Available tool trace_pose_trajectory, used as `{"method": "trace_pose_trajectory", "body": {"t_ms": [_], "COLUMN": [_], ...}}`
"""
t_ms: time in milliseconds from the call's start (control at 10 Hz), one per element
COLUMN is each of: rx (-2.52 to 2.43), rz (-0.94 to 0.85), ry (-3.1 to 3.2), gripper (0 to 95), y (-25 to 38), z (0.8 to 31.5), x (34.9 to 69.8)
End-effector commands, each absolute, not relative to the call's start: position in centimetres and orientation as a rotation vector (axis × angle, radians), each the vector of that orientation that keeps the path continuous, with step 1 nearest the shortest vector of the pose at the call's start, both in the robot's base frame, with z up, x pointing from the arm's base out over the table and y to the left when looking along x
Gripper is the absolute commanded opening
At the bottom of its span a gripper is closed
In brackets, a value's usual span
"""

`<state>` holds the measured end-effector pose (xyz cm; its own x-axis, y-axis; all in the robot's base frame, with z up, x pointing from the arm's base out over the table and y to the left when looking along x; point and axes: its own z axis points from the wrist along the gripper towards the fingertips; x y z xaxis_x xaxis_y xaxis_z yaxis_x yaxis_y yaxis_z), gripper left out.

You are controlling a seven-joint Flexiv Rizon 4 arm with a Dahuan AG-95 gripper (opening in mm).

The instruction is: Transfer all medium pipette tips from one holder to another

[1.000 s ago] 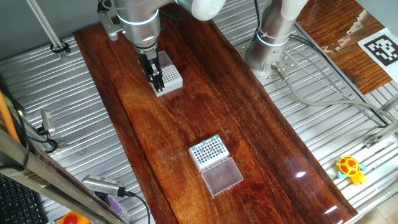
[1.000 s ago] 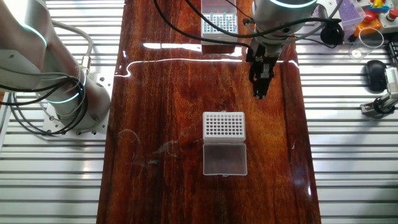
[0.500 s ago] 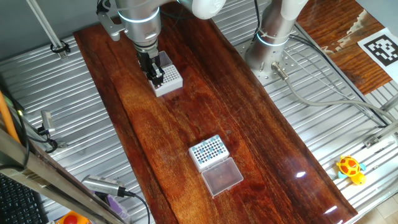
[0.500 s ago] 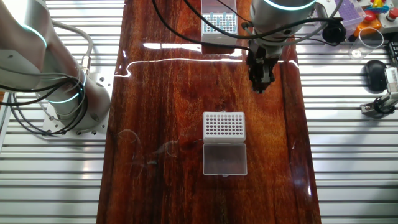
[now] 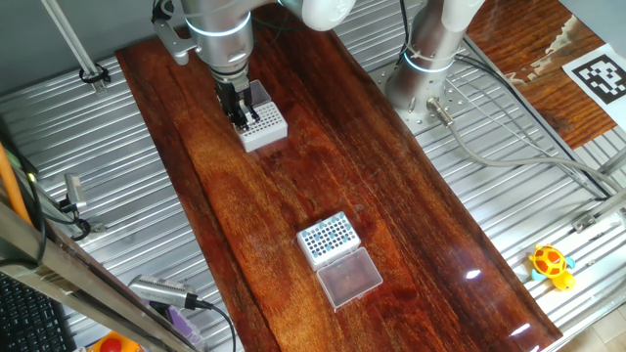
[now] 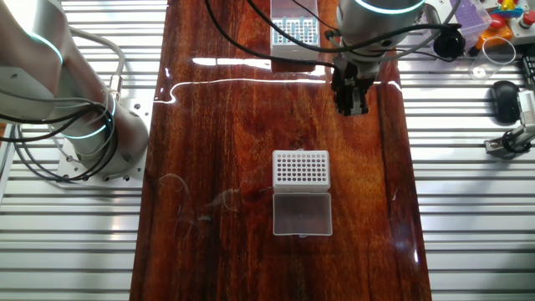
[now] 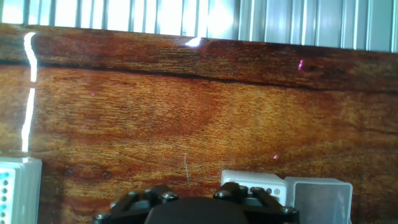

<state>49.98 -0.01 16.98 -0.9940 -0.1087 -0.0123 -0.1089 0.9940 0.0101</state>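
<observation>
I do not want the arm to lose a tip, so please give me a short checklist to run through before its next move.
1. Medium pipette tips left in the source holder: ok, blue dots show.
2. Receiving holder open, holes exposed: ok.
3. Gripper over the receiving holder: cannot tell; the two fixed views disagree.
4. Tip held in the gripper: cannot tell, too small.
5. Tips already seated in the receiving holder: cannot tell.

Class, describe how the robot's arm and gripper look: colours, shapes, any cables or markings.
The arm is a rounded white and silver-grey tube with a glowing teal ring near the wrist. The gripper is black, narrow, with two slim fingers. Black cables loop from the wrist.
</observation>
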Motion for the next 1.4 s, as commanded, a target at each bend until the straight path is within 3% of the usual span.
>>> {"method": "trace_pose_trajectory", "body": {"t_ms": [100, 1400], "rx": [-0.167, -0.160], "rz": [0.018, 0.020], "ry": [3.126, 3.133], "gripper": [0.0, 0.0], "y": [0.00, 0.00], "z": [17.00, 17.06], "x": [50.00, 49.84]}}
